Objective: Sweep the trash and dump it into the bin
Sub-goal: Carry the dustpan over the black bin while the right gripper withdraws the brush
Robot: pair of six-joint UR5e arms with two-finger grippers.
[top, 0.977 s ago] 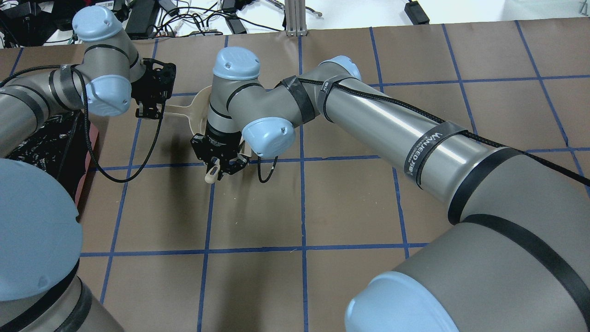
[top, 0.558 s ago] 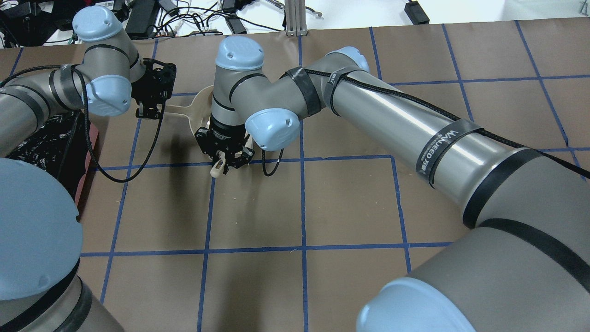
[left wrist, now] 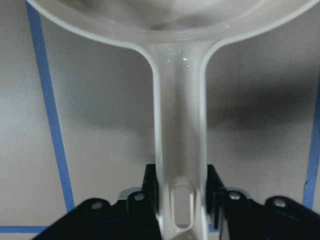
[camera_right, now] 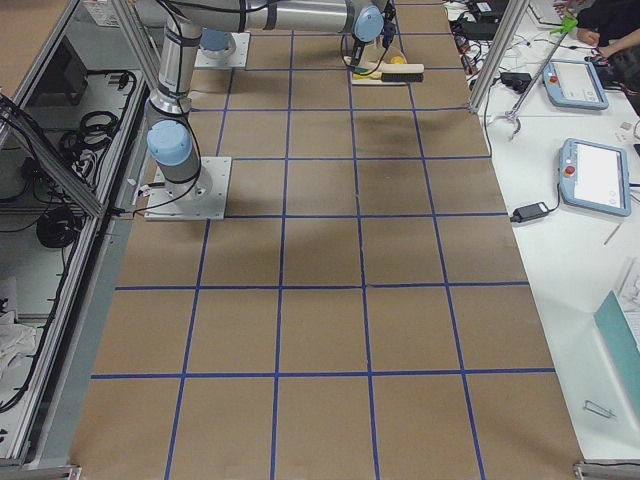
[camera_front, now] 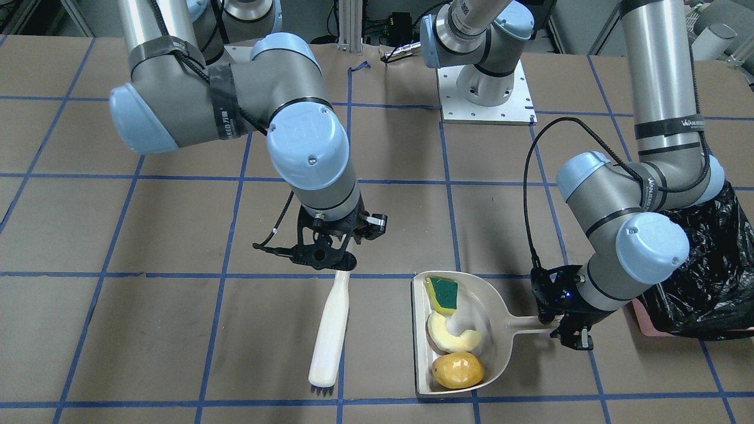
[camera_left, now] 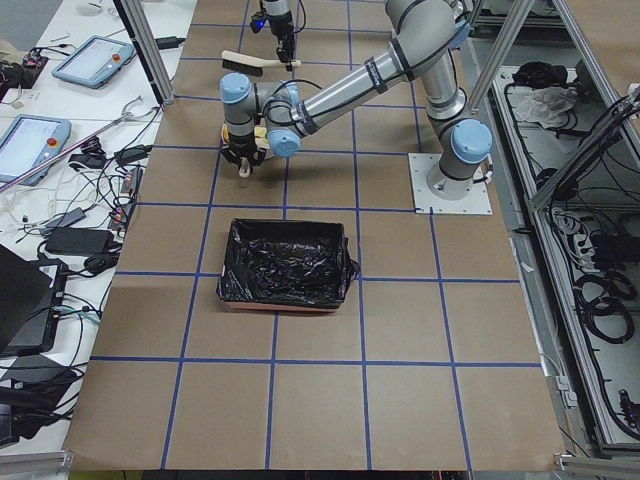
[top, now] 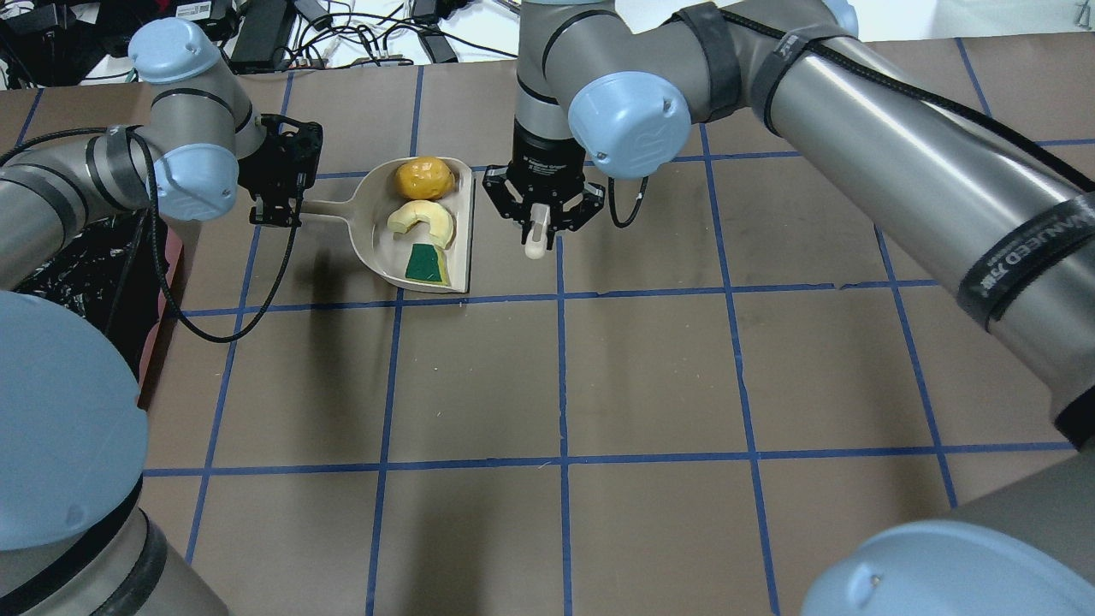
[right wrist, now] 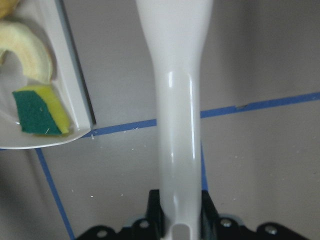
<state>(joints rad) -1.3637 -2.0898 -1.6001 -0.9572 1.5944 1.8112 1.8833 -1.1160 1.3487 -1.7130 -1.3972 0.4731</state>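
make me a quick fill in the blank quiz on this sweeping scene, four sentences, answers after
1. The dustpan holds ___ pieces of trash.
2. The left end effector is shut on the handle of the ___.
3. The right end effector holds the brush by its ___.
4. The bin is lined with a ___ plastic bag.

Missing words: three; dustpan; handle; black
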